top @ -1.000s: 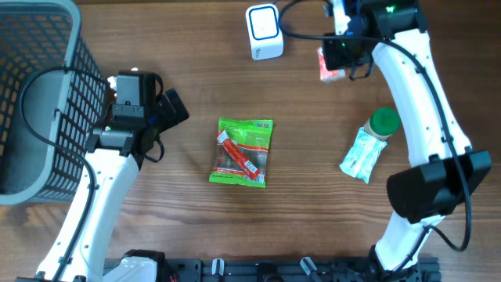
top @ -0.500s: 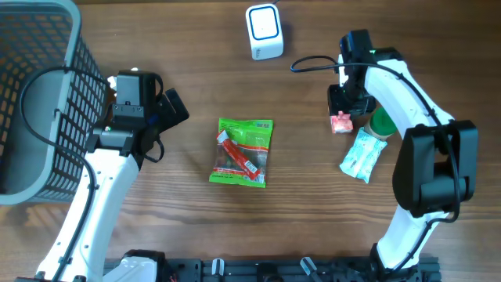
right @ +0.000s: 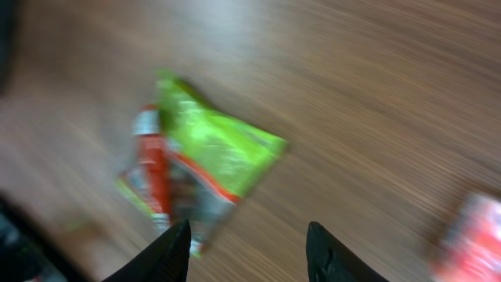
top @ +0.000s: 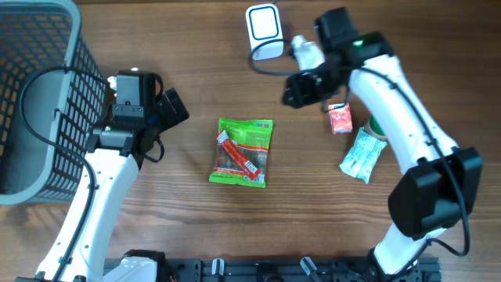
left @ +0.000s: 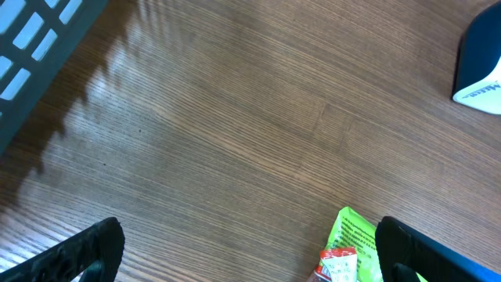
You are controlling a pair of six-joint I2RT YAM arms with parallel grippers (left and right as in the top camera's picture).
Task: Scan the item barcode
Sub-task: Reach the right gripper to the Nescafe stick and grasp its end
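**A:** Where did the item lie at that moment?

**B:** The green snack packet [top: 243, 152] lay flat on the table [top: 180, 47], about the middle of the overhead frame, with a red tube lying on top of it. The white barcode scanner [top: 264, 32] stood at the top centre, well apart from it.

**A:** And the pincers?

**B:** The right pincer [top: 297, 88] hung up and to the right of the packet, between it and the scanner. Its own wrist view was blurred, but the fingers stood parted with nothing between them. The left pincer [top: 173, 107] was spread wide and empty, left of centre, near the grey basket [top: 39, 94].

**A:** So what was the step in hand?

**B:** My reading was a reach for the packet. To do it well I'd have come down over one edge, since a flat pouch gives little to bite on. Then I'd have pinched the seam and lifted it with the printed side free for the scanner's face. Where the barcode sat I couldn't tell.

**A:** Anything in the way?

**B:** A small red packet [top: 340, 119], a pale blue pouch [top: 360, 154] and a green-capped bottle [top: 382, 124] sat at the right, close by the arm — worth avoiding. The wood-grain top was flat and bare around the packet, so there was room on every side.
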